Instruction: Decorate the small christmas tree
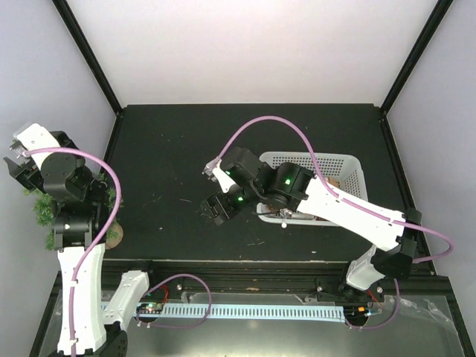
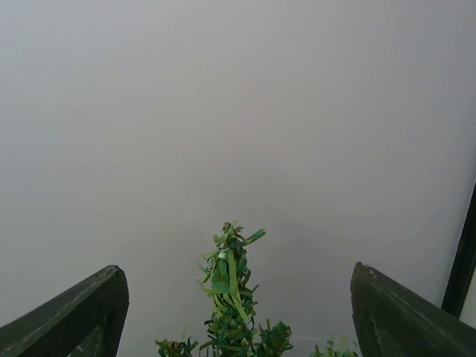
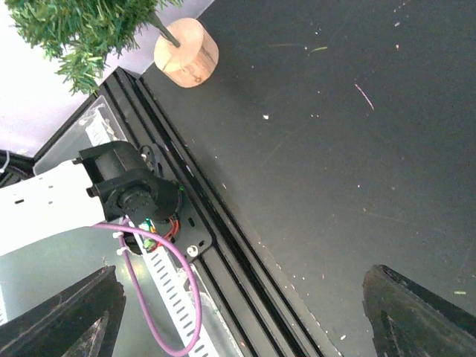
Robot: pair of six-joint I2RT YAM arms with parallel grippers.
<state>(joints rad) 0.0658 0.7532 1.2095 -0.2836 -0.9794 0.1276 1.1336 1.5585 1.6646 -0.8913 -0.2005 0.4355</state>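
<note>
By the small christmas tree (image 2: 230, 305), left gripper (image 2: 236, 269) wide, empty; right gripper (image 3: 242, 274) likewise wide, empty.

The small christmas tree (image 2: 227, 297) is dark green with some lighter green bits. Its top shows between the left jaws, which are very dark green, almost black. Behind it the wall (image 2: 223, 111) is plain pale grey. Ahead of the right jaws, the tree's round stump (image 3: 186, 53) is light tan wood. Under the black right jaws, the counter (image 3: 335, 149) is black with tiny pale specks. Behind the right jaws, the basket (image 1: 338, 160) is white with a pattern of small holes. The cables (image 1: 271, 121) are purple. The right arm (image 1: 357, 212) is white and black with small green lights (image 1: 285, 181).
</note>
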